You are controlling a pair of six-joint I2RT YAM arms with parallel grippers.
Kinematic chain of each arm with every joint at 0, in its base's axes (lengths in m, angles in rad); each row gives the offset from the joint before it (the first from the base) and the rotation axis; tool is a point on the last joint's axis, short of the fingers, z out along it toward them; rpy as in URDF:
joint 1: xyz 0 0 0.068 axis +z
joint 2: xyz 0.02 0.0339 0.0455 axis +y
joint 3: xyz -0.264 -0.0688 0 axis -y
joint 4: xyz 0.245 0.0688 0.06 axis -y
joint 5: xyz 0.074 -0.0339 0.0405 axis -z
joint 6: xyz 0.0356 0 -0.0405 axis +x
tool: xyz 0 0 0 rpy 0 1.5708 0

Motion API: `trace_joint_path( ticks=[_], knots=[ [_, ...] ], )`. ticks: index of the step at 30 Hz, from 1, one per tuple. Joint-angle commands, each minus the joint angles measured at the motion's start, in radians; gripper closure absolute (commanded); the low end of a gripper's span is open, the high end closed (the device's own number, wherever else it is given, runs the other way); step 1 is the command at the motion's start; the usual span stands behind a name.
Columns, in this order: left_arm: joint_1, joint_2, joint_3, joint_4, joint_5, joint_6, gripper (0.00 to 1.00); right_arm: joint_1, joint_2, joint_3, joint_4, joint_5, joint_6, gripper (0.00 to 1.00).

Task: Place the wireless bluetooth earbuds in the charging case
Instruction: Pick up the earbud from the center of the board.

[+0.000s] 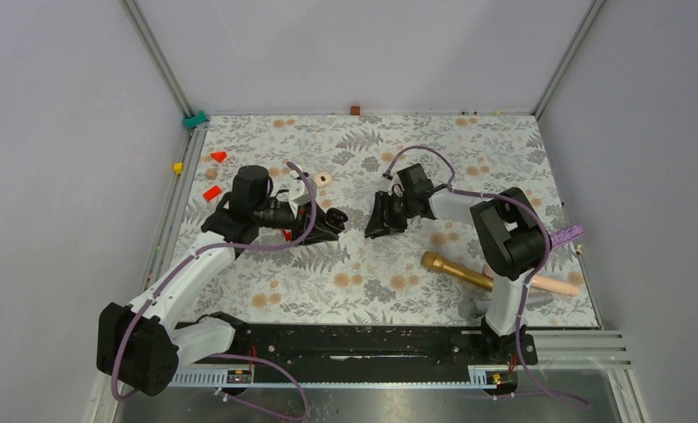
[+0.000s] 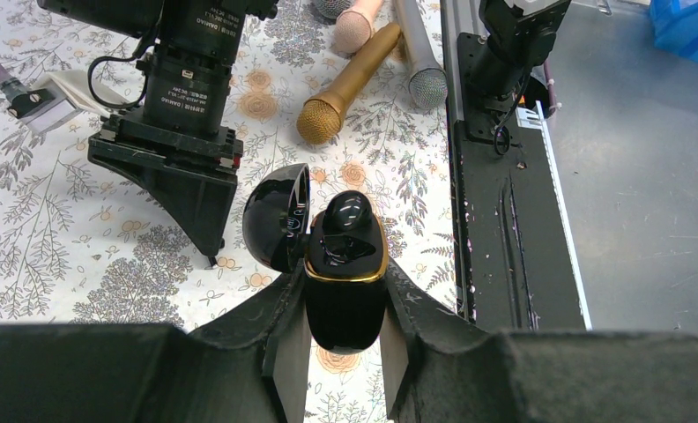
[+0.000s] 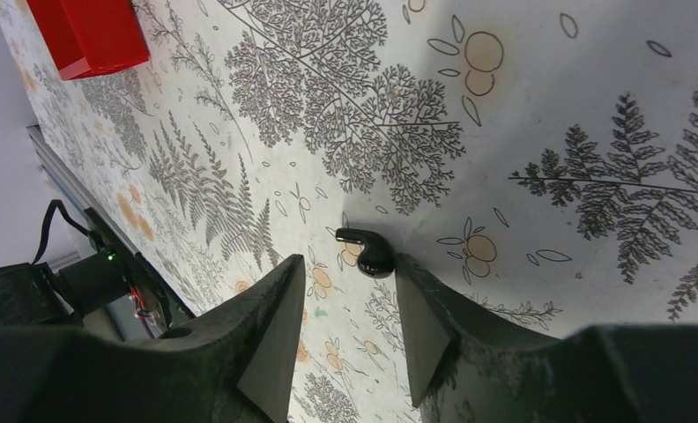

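In the left wrist view my left gripper (image 2: 344, 286) is shut on the charging case (image 2: 345, 308), a glossy black shell with a gold rim, held off the floral table. Its lid (image 2: 275, 216) hangs open to the left. One black earbud (image 2: 346, 214) sits in the case's top. In the right wrist view a second black earbud (image 3: 367, 251) lies on the table at the tips of my right gripper (image 3: 350, 264), close against the right finger (image 3: 425, 308). That gripper is open with a gap to the left finger. From above, both grippers (image 1: 328, 222) (image 1: 377, 226) face each other mid-table.
A gold microphone (image 1: 456, 270) and a pink one (image 1: 553, 284) lie at the front right, by the right arm's base. A red box (image 3: 90, 35) sits beyond the right gripper. Orange-red bits (image 1: 219, 156) lie at the back left. The black rail (image 1: 354, 344) runs along the near edge.
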Motion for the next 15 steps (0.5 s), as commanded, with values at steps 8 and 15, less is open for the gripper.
trace_joint_path(
  ticks=[8, 15],
  knots=[
    [0.005, -0.028, 0.031, 0.045, 0.037, 0.014, 1.0, 0.014, 0.013, -0.016, -0.031, 0.117, -0.018, 0.57],
    [0.005, -0.025, 0.036, 0.046, 0.031, 0.009, 1.0, 0.046, 0.01, 0.003, -0.068, 0.184, -0.035, 0.62]
  ],
)
